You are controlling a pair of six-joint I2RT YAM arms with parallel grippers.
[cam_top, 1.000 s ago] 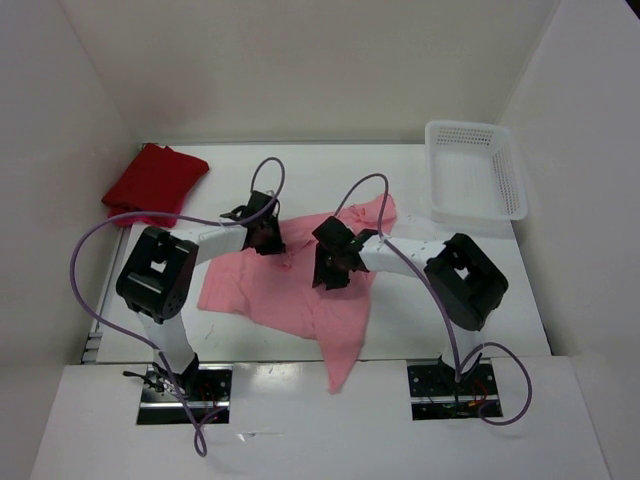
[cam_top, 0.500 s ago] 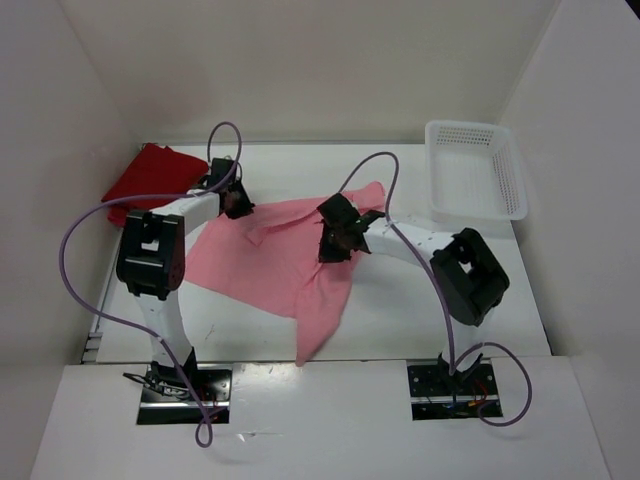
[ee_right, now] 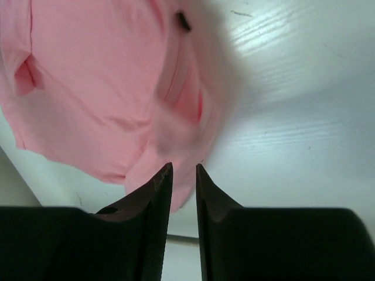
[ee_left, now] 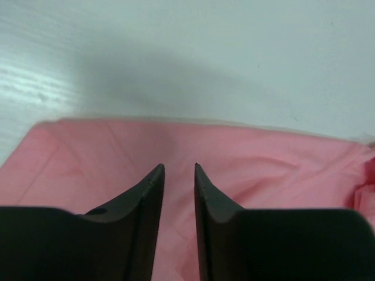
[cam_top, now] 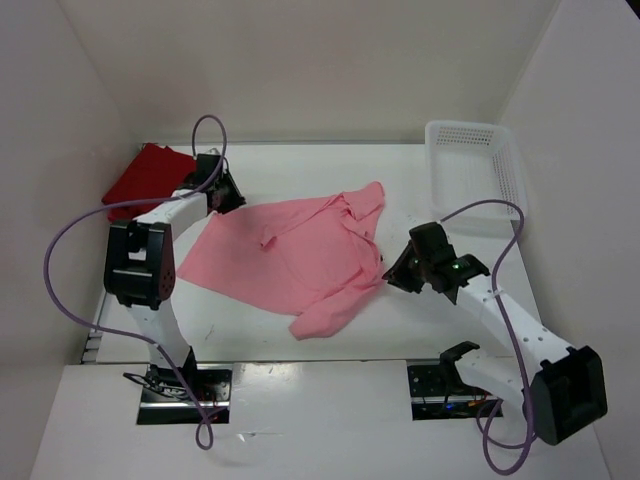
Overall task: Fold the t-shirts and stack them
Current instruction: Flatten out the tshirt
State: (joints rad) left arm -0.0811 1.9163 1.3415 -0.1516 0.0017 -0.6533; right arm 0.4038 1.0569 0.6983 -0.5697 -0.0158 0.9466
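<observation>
We see the white table (cam_top: 240, 330) running beneath both pincers. The right arm (cam_top: 505, 315) reaches in from far out on the right, its elbow low and near the front edge and its forearm slanting up and left. The left arm (cam_top: 170, 212) stands tall at the shoulder and stretches forward and slightly right towards the far left of the table.

The light pink t-shirt (cam_top: 290, 262) lies spread flat between the two pincers, collar at the right side and one sleeve bunched at the near edge. Its far-left corner sits directly under the left pincer (ee_left: 179, 167), and its right edge lies just left of the right pincer (ee_right: 184, 165).

The white perforated basket (cam_top: 512, 178) stands beyond the right pincer, to its right. The folded red t-shirt (cam_top: 145, 178) lies just to the left of the left pincer, in the far corner.

Both pincers show a narrow gap between the fingertips. We see no cloth caught in either. The right wrist view of the pink cloth is blurred.
</observation>
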